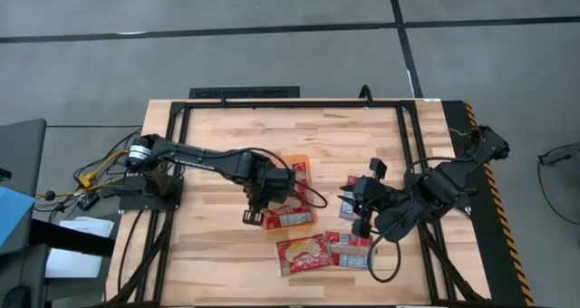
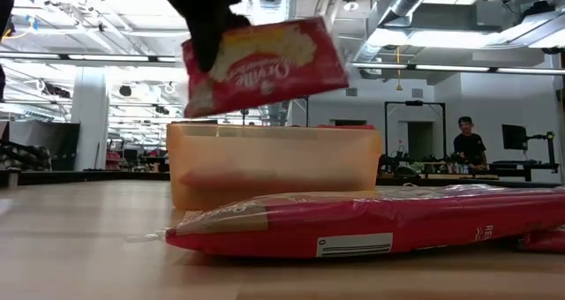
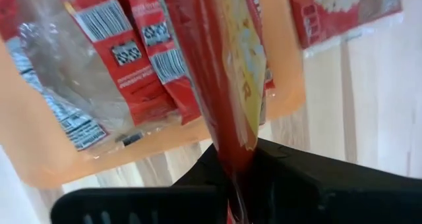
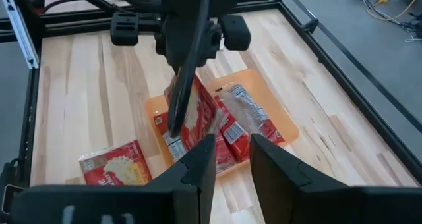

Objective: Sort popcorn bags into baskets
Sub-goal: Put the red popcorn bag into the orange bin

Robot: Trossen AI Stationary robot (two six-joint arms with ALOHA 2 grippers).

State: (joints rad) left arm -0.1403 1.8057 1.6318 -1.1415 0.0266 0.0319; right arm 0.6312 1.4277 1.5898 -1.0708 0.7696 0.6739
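Note:
My left gripper (image 1: 261, 201) hangs over the orange basket (image 1: 299, 168), shut on a red popcorn bag (image 4: 191, 115) that shows edge-on in the left wrist view (image 3: 231, 85). Several bags (image 3: 142, 66) lie flat inside the basket. Two more bags (image 1: 302, 252) (image 1: 350, 252) lie flat on the table at the near side of the basket. My right gripper (image 4: 231, 161) hovers open and empty to the basket's right (image 1: 356, 208), looking across at it. My left gripper pinches the popcorn bag between its two fingers by its upper edge (image 4: 184, 82), coming from above and pointing down. The bag hangs below the fingers, tilted, lifted clear above the basket's rim (image 2: 274, 132).
A black metal frame (image 1: 412, 136) borders the wooden table. A loose bag (image 2: 371, 225) lies close in front of the low camera. Another bag (image 1: 348, 210) lies under my right arm. Bare wood stretches toward the far and left sides. A person (image 2: 465, 141) stands far off in the room.

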